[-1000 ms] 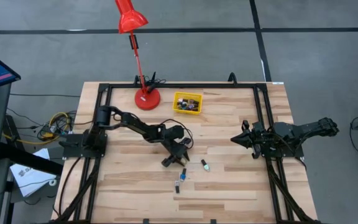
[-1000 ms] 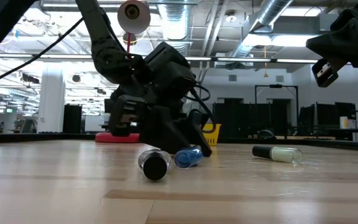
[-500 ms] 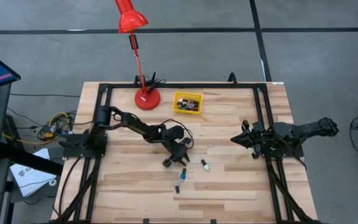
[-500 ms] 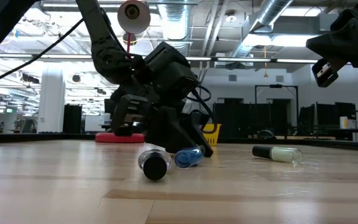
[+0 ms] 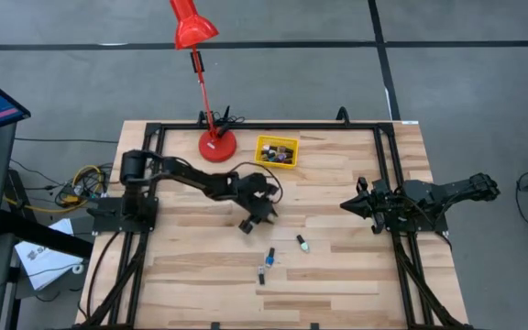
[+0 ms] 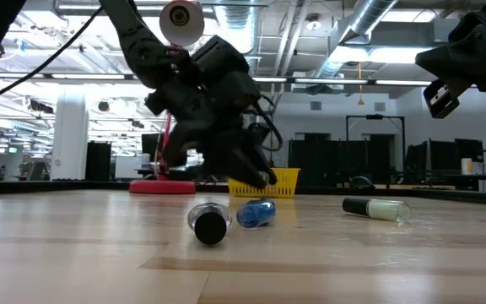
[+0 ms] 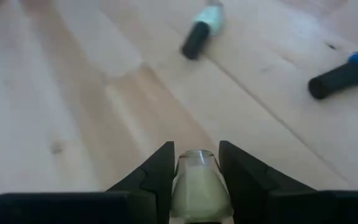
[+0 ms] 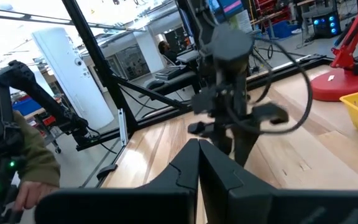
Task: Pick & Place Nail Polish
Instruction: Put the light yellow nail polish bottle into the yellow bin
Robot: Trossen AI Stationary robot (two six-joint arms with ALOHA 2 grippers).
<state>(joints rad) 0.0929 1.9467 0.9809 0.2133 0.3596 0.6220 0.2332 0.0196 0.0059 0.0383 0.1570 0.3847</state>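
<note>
1. Above the middle of the pale wooden worktop [image 5: 337,275], your left hand [image 5: 246,225] is clenched on a small pale-green glass nail polish bottle [image 7: 196,183]; the left wrist view shows the bottle pinched between the two dark fingers [image 7: 157,174], clear of the wood.
2. Your right hand [image 5: 348,205] waits over the right side of the worktop with its fingers pressed together, grasping nothing.
3. Three more bottles lie on their sides nearer the front edge: a blue bottle with a black cap [image 5: 270,256], a clear, silvery bottle with its black cap facing the low camera [image 6: 209,224], and a second pale-green bottle with a black cap [image 5: 302,244].
4. You appear to be in the carry step: one bottle picked, not yet placed.
5. The small yellow square bin [image 5: 276,151], which already holds several bottles, sits toward the back beside the red desk lamp's base [image 5: 217,145].
6. Your next move likely calls for swinging the left hand over the bin, keeping clear of the lamp, and releasing only once the bottle hangs inside its walls.
</note>
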